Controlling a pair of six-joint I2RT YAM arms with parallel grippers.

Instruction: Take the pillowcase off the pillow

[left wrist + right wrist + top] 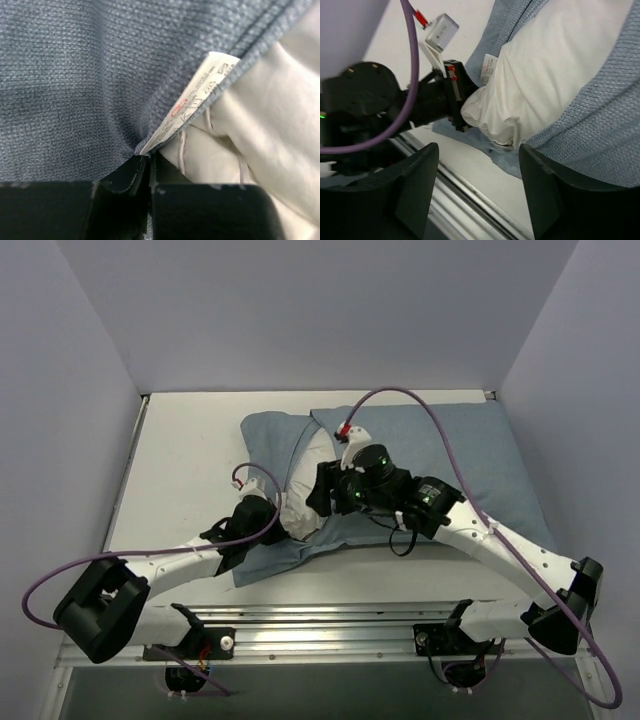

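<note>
The blue-grey pillowcase (pixel 470 465) lies across the table with its open end to the left. The white pillow (pixel 305 480) bulges out of that opening. My left gripper (pixel 270 502) is shut on the pillowcase's hem at the opening. In the left wrist view the gripper (pixel 149 160) pinches puckered grey cloth (pixel 75 90) beside a white tag (pixel 192 102), with the pillow (pixel 270 115) to the right. My right gripper (pixel 328 490) hovers over the pillow's near edge. In the right wrist view the gripper (pixel 480 185) is open and empty, with the pillow (pixel 550 65) and pillowcase (pixel 600 135) beyond it.
The white table (pixel 190 460) is walled by pale panels at the left, back and right. A metal rail (pixel 330 625) runs along the near edge. Purple cables loop over both arms. The left arm's wrist (pixel 395 107) shows in the right wrist view.
</note>
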